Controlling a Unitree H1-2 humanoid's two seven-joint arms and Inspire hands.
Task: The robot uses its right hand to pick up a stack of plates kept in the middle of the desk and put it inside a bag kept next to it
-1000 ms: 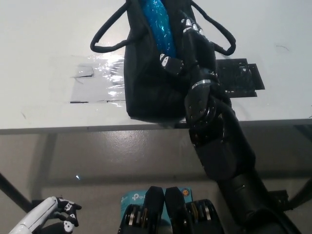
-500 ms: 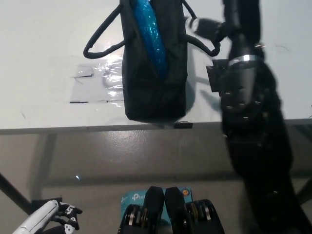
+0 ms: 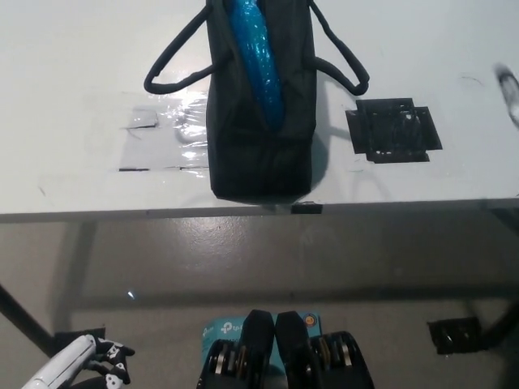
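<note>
Left hand (image 3: pixel 101 361): white, low at the lower left, well below the tabletop edge and well left of the bag; resting, out of the work; grip too small and dark to judge, cannot tell.
Clear tape patch (image 3: pixel 162 134): one, shiny, stuck flat on the tabletop (image 3: pixel 73 73) just left of the bag, touching its left side; likely a placement mark.
Bag (image 3: pixel 259 105): one, black, soft, standing near the front edge of the tabletop, mouth open upward; two strap handles, one looped out to each side, probably splayed to keep the mouth clear.
Stack of plates (image 3: pixel 258 53): one bundle in blue wrap, on edge inside the bag, showing through the mouth; single plates not countable.
Black tape mark (image 3: pixel 393 130): one, just right of the bag, bare; probably the marked spot for the stack.
Right hand: not in view; only a blurred streak at the far right edge, well right of the bag.
Task stage: judged done, stack in the bag.
</note>
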